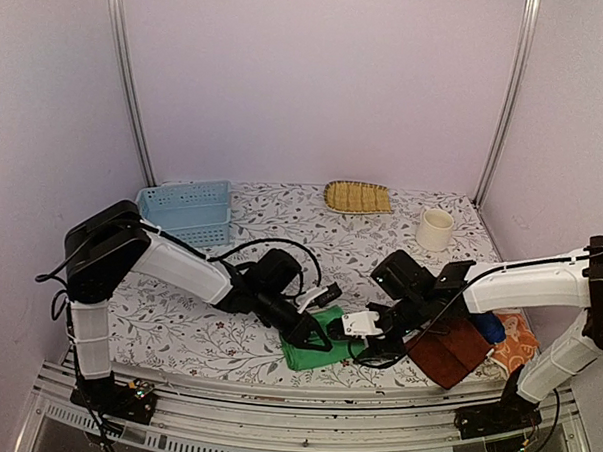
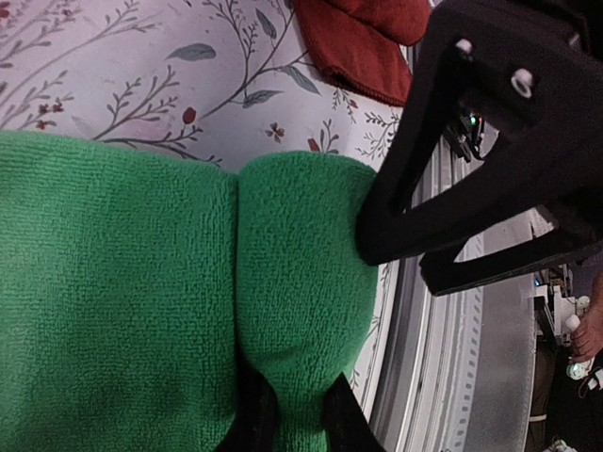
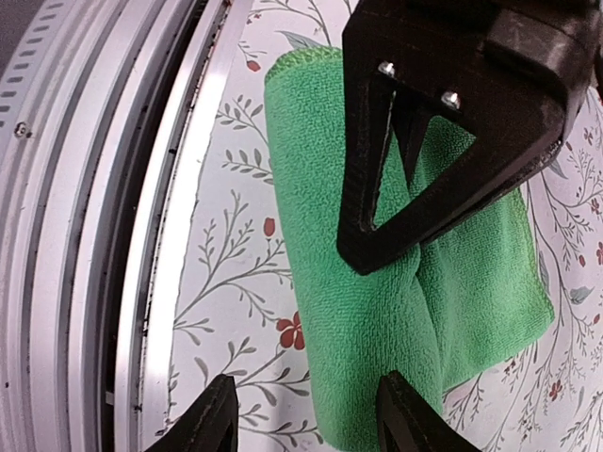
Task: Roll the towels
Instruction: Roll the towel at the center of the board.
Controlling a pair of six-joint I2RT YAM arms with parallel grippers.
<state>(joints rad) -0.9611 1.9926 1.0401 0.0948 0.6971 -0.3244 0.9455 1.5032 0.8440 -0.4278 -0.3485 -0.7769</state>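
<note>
The flowery desk (image 1: 311,241) holds a green towel (image 1: 312,353) at bottom middle, a brown towel (image 1: 456,355), blue towel (image 1: 489,327) and orange towel (image 1: 524,348) at lower right, a basket (image 1: 187,209) at upper left, and a tray (image 1: 357,196) and cup (image 1: 434,230) up top.

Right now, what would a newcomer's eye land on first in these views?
The bright green terry towel, folded at the middle of the flower-patterned table's near edge, where both arms meet. The left claw pinches a ridge of it, while the right claw hangs open over one end. A dark reddish-brown terry towel lies just to its right.
</note>
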